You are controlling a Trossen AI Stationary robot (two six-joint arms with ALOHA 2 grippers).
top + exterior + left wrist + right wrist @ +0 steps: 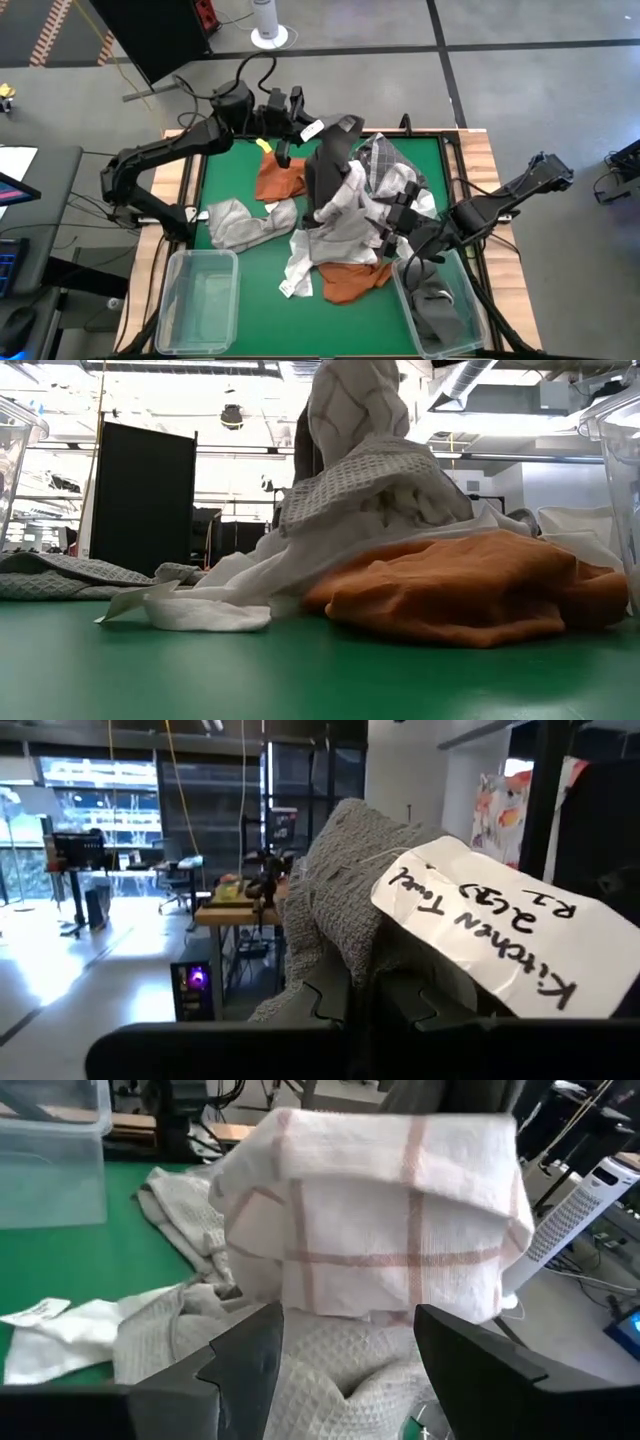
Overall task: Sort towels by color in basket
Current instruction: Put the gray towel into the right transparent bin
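Observation:
My left gripper (298, 128) is raised near the far edge and shut on a dark grey towel (330, 165) that carries a white label (480, 935). A white checked towel (380, 1220) rises against the hanging dark towel (303, 450). My right gripper (390, 222) is open at the pile's right side. Its fingers (245, 1365) stand on either side of a white waffle cloth (350, 1355). Rust orange towels lie at the far side (280, 178) and near side (350, 280), the nearer one under the heap. A grey-white towel (235, 222) lies at the left. My left gripper pinches the dark grey towel at its bunched top end (335, 910), right beside the handwritten label. The towel hangs below the fingers toward the pile. My right gripper has the white waffle cloth between its open fingers; whether they touch it I cannot tell.
A clear bin (170, 300) sits at the near left corner. A second clear bin (465, 285) at the near right holds a grey towel (435, 310). A white towel (300, 265) trails toward the near edge. The green mat (250, 320) shows bare between the bins.

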